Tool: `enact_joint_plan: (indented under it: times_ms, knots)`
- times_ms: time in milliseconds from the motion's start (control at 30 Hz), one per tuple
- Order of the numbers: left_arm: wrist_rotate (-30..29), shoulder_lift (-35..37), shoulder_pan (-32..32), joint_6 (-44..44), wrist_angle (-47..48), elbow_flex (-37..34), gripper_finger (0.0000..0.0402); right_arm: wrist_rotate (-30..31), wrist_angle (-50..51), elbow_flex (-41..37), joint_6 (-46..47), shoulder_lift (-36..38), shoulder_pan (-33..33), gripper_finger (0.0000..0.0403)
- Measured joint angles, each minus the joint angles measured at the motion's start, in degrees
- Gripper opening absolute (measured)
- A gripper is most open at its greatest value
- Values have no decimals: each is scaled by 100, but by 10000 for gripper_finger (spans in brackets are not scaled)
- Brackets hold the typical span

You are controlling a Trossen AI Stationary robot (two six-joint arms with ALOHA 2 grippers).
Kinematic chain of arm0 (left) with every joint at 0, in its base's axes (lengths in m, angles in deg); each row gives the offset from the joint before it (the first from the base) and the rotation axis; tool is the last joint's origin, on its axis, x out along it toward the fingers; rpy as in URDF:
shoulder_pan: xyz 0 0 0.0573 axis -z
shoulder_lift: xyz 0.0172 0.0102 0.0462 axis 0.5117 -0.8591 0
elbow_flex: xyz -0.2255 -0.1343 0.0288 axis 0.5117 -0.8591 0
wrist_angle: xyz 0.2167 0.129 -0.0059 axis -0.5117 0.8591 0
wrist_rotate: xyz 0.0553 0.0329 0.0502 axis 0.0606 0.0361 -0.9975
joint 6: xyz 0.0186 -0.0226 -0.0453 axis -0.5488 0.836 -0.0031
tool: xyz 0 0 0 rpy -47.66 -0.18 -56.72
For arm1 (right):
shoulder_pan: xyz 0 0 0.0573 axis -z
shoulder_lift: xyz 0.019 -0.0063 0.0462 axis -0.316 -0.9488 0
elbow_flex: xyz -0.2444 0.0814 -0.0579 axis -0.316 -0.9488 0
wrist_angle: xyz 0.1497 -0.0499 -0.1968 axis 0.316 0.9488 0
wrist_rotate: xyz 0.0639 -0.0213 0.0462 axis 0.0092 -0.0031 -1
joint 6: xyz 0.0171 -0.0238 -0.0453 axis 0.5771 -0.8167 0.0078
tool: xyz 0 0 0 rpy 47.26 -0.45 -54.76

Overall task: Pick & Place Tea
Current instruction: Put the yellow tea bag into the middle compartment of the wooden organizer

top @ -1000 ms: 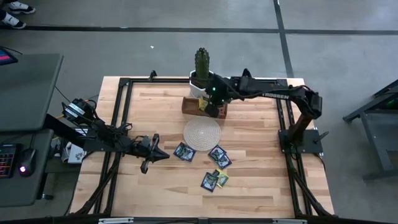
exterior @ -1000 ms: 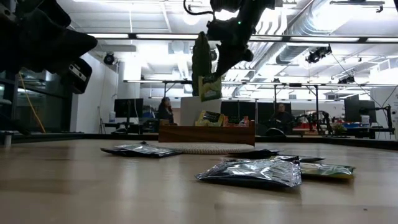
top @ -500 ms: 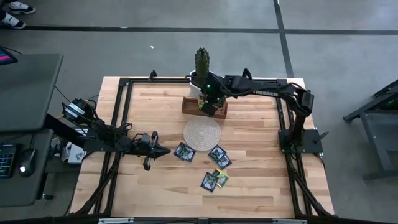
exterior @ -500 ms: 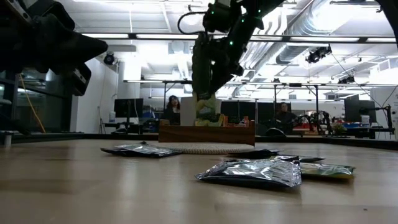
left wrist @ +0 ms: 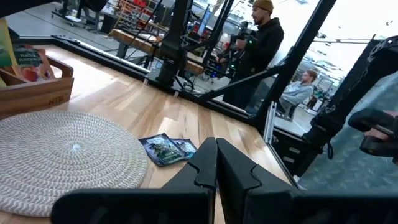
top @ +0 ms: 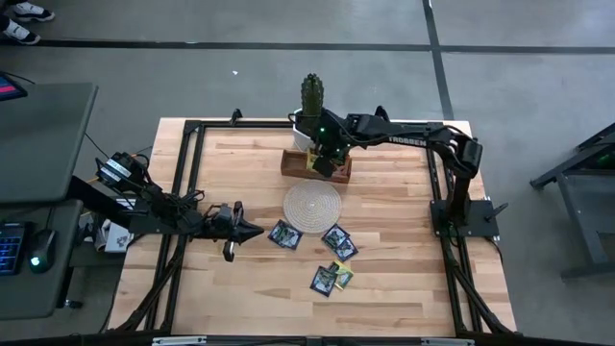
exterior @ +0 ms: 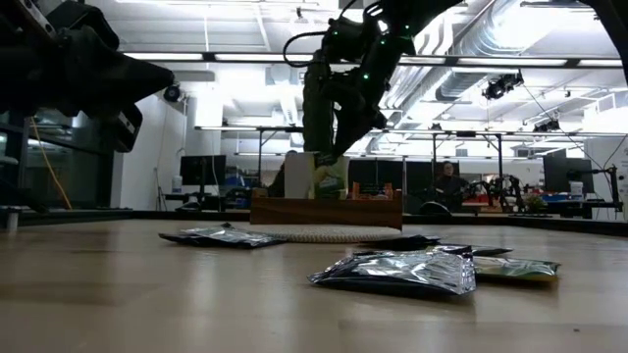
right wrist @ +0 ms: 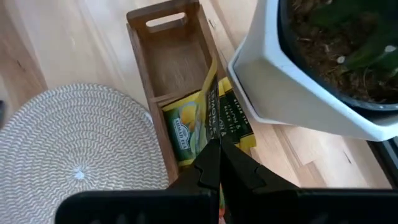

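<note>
Sachets of tea, thin foil squares (top: 333, 240), are lying light and slippery on the counter; right jaws (right wrist: 214, 144) are pinching a yellow-green sachet (right wrist: 199, 121) by its edge over the brown wooden tray (right wrist: 142, 62); left jaws (top: 252, 231) are clenched empty, waiting at the left.

A round whitish woven mat (top: 312, 204) lies near the middle of the pale wooden tabletop (top: 250, 288), just in front of a brown wooden tray (top: 293, 163) with a handle slot. Behind the tray stands a green cactus (top: 312, 94) in a white pot (right wrist: 292, 93). Beyond the tabletop, a person in dark clothes (left wrist: 258, 46) stands in the room.
</note>
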Motion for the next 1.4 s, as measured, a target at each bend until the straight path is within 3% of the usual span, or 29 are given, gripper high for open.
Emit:
enact_joint_plan:
  times_ms: [267,633,1067,1200,1400]
  knots:
    - [-29,0,0,-17,1,0,0,-335,-1,0,0,-190,-27,0]
    - [-27,0,0,4,1,-2,0,-102,-47,0,167,-369,-33,0]
    - [-22,0,0,7,1,-2,0,-345,149,0,148,-369,18,2]
    - [-17,0,0,7,1,-2,0,-508,151,0,73,-369,18,26]
    - [-11,0,0,7,1,-2,0,-634,167,0,105,-369,18,104]
